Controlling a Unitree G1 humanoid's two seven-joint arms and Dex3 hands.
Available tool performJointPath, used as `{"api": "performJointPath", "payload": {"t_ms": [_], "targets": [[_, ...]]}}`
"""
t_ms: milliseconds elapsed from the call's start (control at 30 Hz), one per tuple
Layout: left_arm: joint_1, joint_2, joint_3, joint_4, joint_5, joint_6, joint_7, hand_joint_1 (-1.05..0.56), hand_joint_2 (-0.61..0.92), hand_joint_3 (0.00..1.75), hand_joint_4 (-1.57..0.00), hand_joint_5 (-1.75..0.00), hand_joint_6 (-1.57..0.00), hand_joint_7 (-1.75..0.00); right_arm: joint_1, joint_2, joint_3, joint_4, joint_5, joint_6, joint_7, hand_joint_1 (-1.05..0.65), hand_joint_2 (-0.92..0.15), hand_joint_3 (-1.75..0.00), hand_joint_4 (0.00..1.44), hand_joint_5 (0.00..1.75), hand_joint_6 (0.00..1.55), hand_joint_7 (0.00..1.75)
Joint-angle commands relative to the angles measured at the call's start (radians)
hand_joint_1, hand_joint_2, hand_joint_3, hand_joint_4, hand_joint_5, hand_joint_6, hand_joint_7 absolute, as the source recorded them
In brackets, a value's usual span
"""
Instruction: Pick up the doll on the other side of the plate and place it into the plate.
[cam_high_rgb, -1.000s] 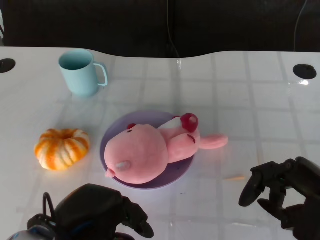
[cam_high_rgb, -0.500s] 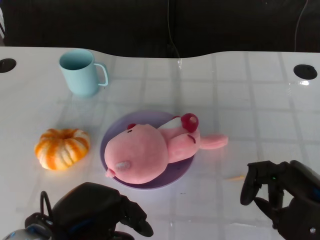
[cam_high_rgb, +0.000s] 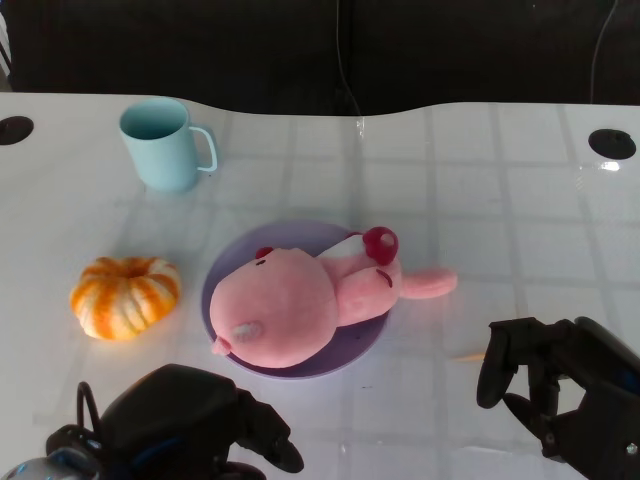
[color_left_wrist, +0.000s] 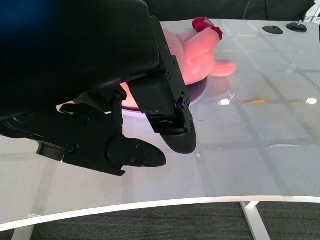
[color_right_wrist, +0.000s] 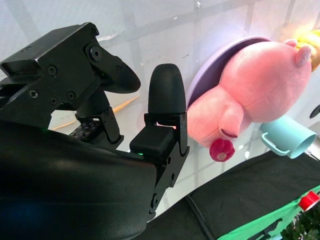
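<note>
head view looking down on table (cam_high_rgb: 500, 200), wrist views close and low, all sharing doll (cam_high_rgb: 300, 300)

A white, glossy desk (cam_high_rgb: 480, 180) with a faint grid of pale lines is seen, its far edge wavy against a dark background. Two round black grommets are set into it near the far corners. A light blue mug (cam_high_rgb: 162, 143) stands upright toward the far left, its handle turned to the right. An orange-and-white pumpkin (cam_high_rgb: 125, 296) rests at the left, apart from the mug. A purple plate (cam_high_rgb: 362, 345) lies near the middle, just right of the pumpkin. A thin, pale stick (cam_high_rgb: 470, 355) is seen right of the plate.
</note>
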Motion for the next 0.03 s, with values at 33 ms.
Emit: {"api": "performJointPath", "payload": {"t_ms": [33], "targets": [[0.003, 0.022, 0.014, 0.001, -0.009, -0.012, 0.008, -0.22, 0.92, 0.23, -0.80, -1.22, -1.11, -0.03, -0.009, -0.017, -0.008, -0.002, 0.009, 0.003, 0.008, 0.00, -0.48, -1.12, 0.77, 1.65, 0.76, 1.34]]}}
